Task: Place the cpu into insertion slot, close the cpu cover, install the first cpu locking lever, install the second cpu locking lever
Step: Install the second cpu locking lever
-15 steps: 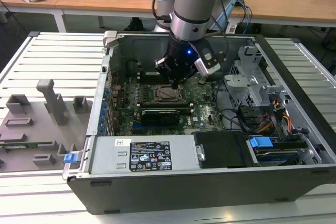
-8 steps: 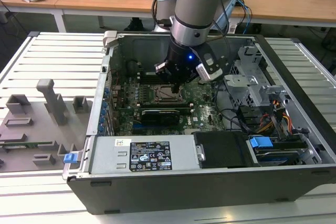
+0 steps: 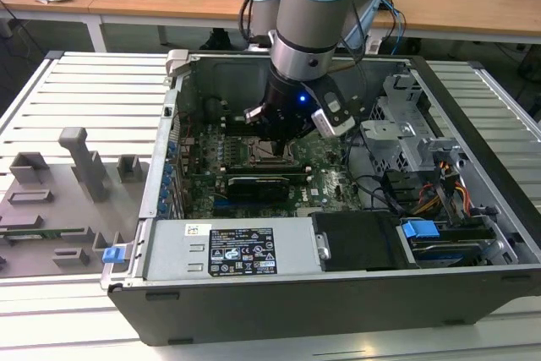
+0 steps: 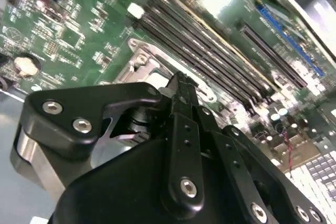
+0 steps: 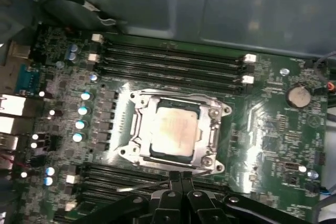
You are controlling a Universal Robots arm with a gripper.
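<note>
small square silver-grey cpu [image 5: 176, 132] sits inside the thin silver metal cover frame [image 5: 137, 129] w/ black gripper [image 5: 181, 178] just beside it, jaws pinched closed on nothing; socket underneath is hidden.

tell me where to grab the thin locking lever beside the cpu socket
Probably its free end: the locking lever is a thin wire angled up and away from the cpu cover edge nearest the claw. Come from above, straddling the wire crosswise, not along it.

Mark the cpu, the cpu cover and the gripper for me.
cpu [image 5: 175, 132], first wrist view, middle of its metal top.
cpu cover [image 5: 218, 129], first wrist view, one side bar of the frame.
gripper [image 5: 181, 176], first wrist view, between the fingertips.
</note>
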